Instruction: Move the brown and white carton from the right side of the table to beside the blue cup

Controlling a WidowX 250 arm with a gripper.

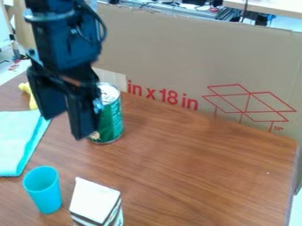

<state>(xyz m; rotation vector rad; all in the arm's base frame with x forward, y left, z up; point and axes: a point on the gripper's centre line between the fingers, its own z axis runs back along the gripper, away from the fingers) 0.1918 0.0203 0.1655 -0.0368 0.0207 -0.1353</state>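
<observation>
The tool (pixel 63 128) hangs with its fingers apart, overlapping the green can (pixel 111 122) in view. The can stands upright on the wooden surface (pixel 194 163). Nearer the camera, a blue cup (pixel 43 196) stands just beside a white-topped carton (pixel 95 201); a turquoise cloth (pixel 15 141) lies at the view's left edge.

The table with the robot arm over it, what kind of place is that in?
Probably a robotics lab or workshop: a black robot arm hangs over the wooden table, a cardboard sheet stands behind, and cables lie beyond.
</observation>
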